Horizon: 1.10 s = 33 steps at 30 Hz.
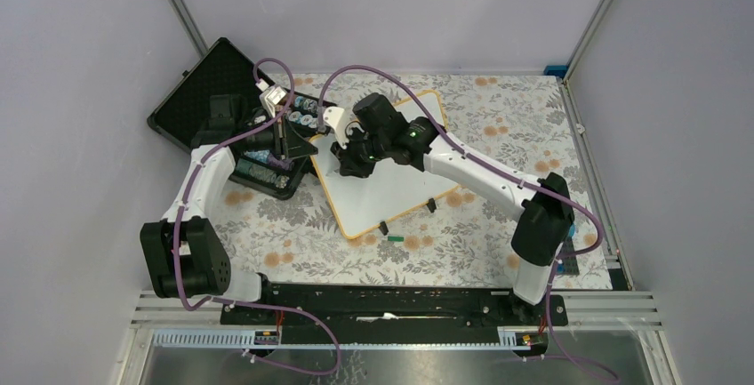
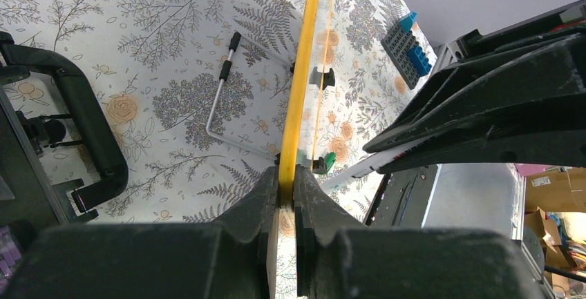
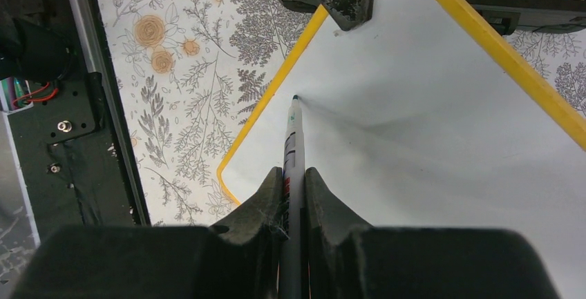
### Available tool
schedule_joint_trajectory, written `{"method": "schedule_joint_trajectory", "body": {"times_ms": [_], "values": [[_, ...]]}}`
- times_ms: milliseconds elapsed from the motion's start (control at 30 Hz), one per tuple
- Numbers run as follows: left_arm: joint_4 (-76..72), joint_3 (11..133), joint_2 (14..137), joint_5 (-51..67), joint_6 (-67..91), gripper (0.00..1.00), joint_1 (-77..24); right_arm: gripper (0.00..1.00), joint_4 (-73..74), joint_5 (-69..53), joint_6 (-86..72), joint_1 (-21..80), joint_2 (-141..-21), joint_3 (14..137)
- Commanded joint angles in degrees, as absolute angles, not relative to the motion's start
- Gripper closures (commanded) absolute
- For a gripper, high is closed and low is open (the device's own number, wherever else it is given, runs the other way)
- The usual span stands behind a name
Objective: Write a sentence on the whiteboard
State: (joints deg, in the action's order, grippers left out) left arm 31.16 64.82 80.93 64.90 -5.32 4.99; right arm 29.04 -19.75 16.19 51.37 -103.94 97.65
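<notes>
**Top external:** high above the near edge of the desk (image 1: 498, 109), facing down over everything.
**Left wrist:** close, sighting along the rim of the whiteboard (image 2: 302, 78).
**Right wrist:** close, looking down the marker (image 3: 293, 140) onto the board's face.
All three views share the whiteboard.

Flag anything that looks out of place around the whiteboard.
The whiteboard lies rotated, not square to the tablecloth. A small green piece, likely the marker cap, lies loose just off the board's near edge.
</notes>
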Motion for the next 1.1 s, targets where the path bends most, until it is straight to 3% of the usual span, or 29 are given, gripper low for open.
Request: {"method": "schedule_joint_trajectory", "body": {"times_ms": [0,533,1067], "values": [[28.74,64.51,79.28,63.55,-7.34,1.00,4.39,1.00,28.50,-17.12,17.39,51.75,-104.56,100.99],[28.65,64.42,79.17,63.20,-7.55,1.00,4.36,1.00,29.57,-14.06,18.03,50.19,-105.88,105.40],[28.65,64.27,78.75,62.76,-7.63,1.00,4.27,1.00,29.53,-14.01,18.79,50.18,-103.07,99.03]]}}
